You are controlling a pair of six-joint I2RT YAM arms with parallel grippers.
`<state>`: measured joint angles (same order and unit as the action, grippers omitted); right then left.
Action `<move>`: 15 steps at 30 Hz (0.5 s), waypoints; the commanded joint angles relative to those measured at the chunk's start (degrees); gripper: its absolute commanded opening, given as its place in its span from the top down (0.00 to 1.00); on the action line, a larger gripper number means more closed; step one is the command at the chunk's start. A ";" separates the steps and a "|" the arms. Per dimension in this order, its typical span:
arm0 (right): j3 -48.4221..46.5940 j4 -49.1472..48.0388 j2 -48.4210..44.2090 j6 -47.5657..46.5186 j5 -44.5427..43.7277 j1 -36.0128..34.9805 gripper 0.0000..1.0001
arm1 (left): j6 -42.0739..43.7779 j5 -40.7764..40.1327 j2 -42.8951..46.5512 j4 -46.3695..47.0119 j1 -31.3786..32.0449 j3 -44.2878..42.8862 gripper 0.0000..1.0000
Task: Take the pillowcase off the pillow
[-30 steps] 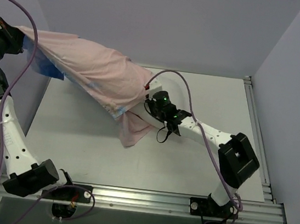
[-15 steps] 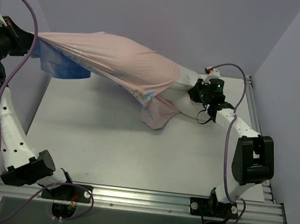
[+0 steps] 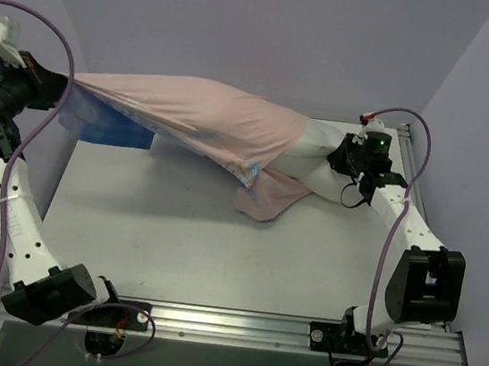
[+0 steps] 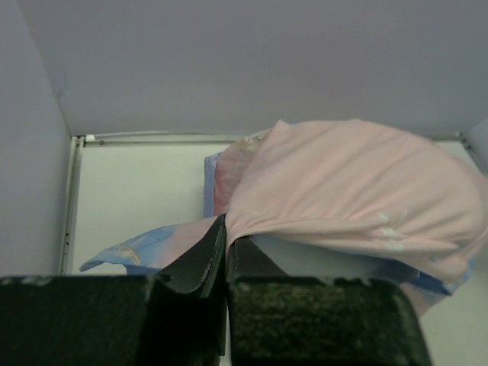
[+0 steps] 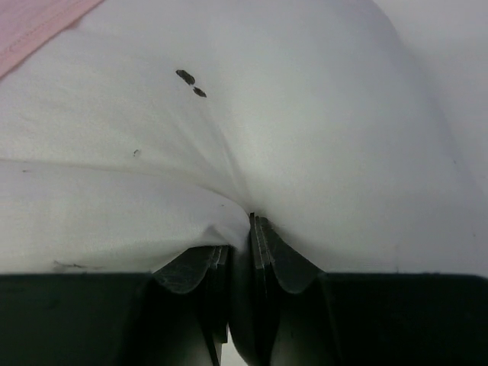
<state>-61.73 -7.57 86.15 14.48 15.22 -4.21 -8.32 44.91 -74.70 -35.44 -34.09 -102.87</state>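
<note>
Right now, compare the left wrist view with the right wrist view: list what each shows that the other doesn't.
Left wrist only: the left gripper shut on the pillowcase, and the case's blue printed side. Right wrist only: the right gripper shut on the white pillow, which puckers at the pinch. Both: pink pillowcase fabric, just a corner strip in the right wrist view.

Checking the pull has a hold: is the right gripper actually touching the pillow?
Touching. The right wrist view shows the right gripper closed on a pinched fold of the white pillow.
</note>
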 commanded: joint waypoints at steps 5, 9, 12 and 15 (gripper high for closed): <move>8.11 16.01 -9.59 0.63 -17.35 -7.80 1.00 | 18.31 -0.70 7.36 0.51 7.72 20.32 0.98; 9.27 18.11 -10.56 3.27 -16.81 -18.45 1.00 | 31.39 -3.68 8.60 -9.37 8.16 26.13 0.82; 8.91 17.68 -8.81 5.64 -12.07 -25.90 1.00 | 36.86 -8.07 7.11 -13.07 9.29 29.30 0.23; 8.56 16.72 -6.61 7.31 -9.95 -31.54 1.00 | 40.74 -6.77 5.70 -16.58 11.49 27.56 0.06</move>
<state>-52.58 8.34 77.76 17.76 1.54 -31.42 23.66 38.24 -69.36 -48.29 -24.38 -73.47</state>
